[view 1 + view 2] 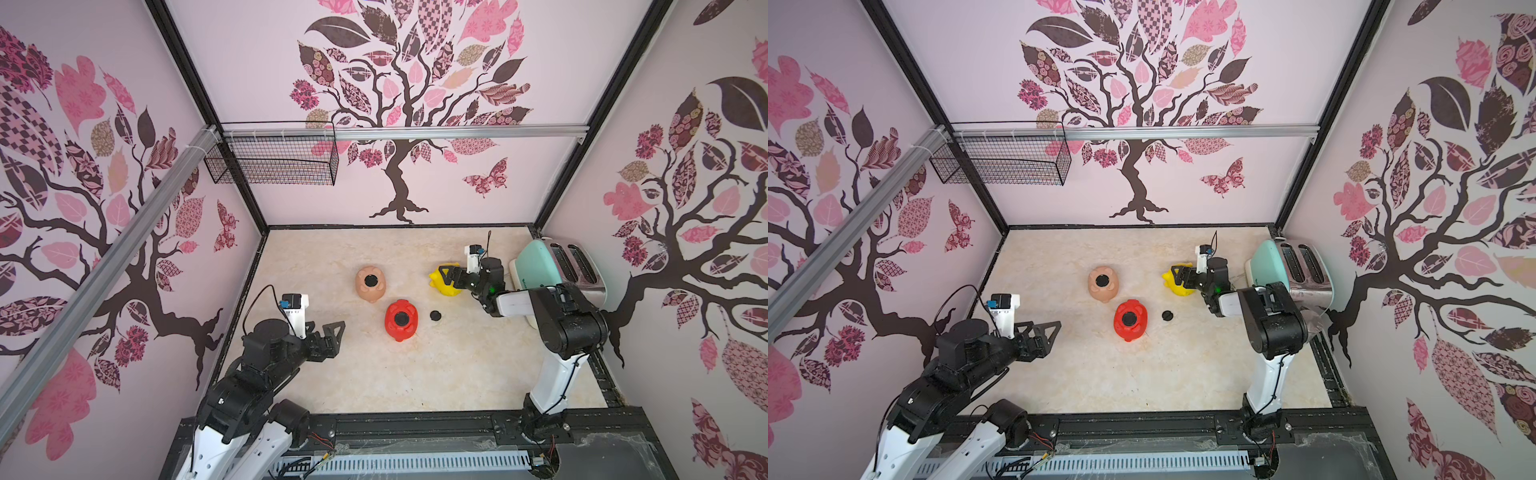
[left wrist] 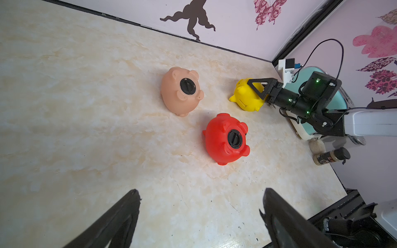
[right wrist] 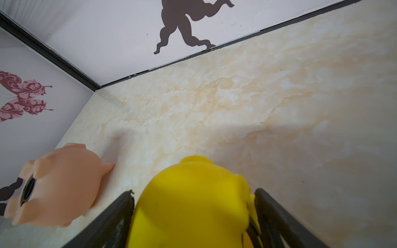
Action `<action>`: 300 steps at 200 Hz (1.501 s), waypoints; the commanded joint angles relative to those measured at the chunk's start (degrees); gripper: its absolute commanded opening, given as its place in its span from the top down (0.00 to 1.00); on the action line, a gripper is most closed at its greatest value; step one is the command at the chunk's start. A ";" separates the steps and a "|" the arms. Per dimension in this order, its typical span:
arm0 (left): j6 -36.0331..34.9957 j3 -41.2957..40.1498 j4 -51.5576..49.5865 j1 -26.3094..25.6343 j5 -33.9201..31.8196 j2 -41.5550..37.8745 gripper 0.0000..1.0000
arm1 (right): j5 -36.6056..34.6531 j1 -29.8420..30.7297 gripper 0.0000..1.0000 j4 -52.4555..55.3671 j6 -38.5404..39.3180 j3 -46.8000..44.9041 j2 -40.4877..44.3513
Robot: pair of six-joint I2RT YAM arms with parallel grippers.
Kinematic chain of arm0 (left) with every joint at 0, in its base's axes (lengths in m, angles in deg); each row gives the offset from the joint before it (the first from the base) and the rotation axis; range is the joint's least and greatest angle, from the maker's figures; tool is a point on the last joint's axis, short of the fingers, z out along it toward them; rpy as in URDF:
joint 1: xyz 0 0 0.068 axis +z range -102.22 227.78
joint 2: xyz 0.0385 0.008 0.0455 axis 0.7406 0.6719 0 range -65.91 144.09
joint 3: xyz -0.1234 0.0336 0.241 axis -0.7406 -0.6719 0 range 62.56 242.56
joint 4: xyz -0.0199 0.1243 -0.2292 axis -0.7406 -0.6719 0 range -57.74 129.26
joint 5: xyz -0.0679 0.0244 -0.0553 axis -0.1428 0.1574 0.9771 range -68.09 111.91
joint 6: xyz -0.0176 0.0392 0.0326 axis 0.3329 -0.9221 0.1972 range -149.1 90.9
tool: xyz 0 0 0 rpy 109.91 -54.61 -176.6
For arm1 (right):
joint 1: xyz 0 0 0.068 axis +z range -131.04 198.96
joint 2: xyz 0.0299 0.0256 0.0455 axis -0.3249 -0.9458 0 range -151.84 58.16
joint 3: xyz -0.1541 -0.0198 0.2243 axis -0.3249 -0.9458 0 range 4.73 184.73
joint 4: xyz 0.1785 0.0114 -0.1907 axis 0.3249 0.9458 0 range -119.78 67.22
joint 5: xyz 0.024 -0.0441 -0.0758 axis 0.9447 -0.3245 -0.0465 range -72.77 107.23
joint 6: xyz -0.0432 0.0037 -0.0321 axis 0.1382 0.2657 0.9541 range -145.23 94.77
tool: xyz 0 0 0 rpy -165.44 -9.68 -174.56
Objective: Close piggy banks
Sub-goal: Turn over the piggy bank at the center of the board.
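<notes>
Left arm (image 1: 266,349) is hanging nearest, jaws spread, empty. Peach pig (image 1: 370,284) and red pig (image 1: 401,319) are lying plugged on the tabletop (image 1: 332,386); right jaws are straddling yellow pig (image 1: 437,281) beside toaster (image 1: 536,262), grip unclear. Next likely: turning it belly-up for loose plug (image 1: 435,316)

- Both top views: high above the counter (image 1: 415,374), at its near edge, looking down, sharing the whole scene.
- Left wrist: high, facing the far right corner.
- Right wrist: close on the yellow piggy bank (image 3: 189,204).
</notes>
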 commanded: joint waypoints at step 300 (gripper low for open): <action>-0.74 -0.31 1.24 0.05 0.26 -0.18 0.08 | -40.68 17.31 0.45 27.76 19.55 15.39 -4.85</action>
